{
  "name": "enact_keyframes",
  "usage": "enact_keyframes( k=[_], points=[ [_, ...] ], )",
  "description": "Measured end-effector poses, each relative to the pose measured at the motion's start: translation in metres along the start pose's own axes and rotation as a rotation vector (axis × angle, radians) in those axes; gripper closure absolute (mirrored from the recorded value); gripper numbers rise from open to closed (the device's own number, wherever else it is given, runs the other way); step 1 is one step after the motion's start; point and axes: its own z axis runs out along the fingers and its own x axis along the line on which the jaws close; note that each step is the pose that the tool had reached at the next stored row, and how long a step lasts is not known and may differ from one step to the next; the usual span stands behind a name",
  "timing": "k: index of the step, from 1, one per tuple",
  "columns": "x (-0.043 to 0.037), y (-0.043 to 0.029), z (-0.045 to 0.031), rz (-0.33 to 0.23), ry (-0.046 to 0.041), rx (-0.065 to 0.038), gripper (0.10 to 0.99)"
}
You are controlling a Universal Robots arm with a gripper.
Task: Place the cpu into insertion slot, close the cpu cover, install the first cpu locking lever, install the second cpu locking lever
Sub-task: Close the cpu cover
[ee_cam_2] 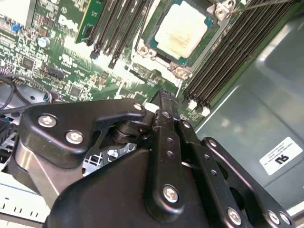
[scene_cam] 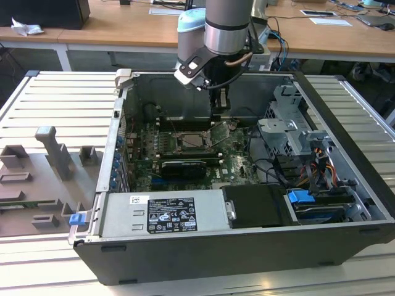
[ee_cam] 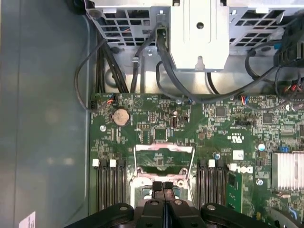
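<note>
Hand (ee_cam: 163,185) near raised cpu cover (ee_cam: 164,151), memory slots (ee_cam: 109,190) flanking

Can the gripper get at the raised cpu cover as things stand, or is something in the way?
Probably yes. In the first wrist view the shut gripper hangs close to the cpu cover, which stands raised. Nothing lies between them; the cables run farther off.

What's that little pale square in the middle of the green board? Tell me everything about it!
That is the cpu, a small flat square chip with a pale, slightly yellowish, metal-looking face. It lies flat in the insertion slot, whose silvery rim frames it. Long black memory slots run along two sides. Its top face is bare; the gripper is apart from it.
</note>
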Motion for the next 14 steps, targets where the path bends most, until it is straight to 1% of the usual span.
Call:
enact_keyframes(
  k=[3,4,6,8,9,14],
  points=[
    [-0.0002,0.0052,0.0068,-0.016,0.0005,0.001,0.980],
    [-0.0003,0.0094,0.0089,-0.019,0.0007,0.002,0.980],
    [-0.0004,0.0190,0.0098,-0.019,0.0007,0.006,0.980],
    [-0.0004,0.0252,0.0105,-0.019,0.0008,0.008,0.980],
    [-0.0004,0.0276,0.0109,-0.019,0.0008,0.008,0.980],
    [-0.0005,0.0348,0.0121,-0.026,0.0010,0.008,0.980]
  ],
)
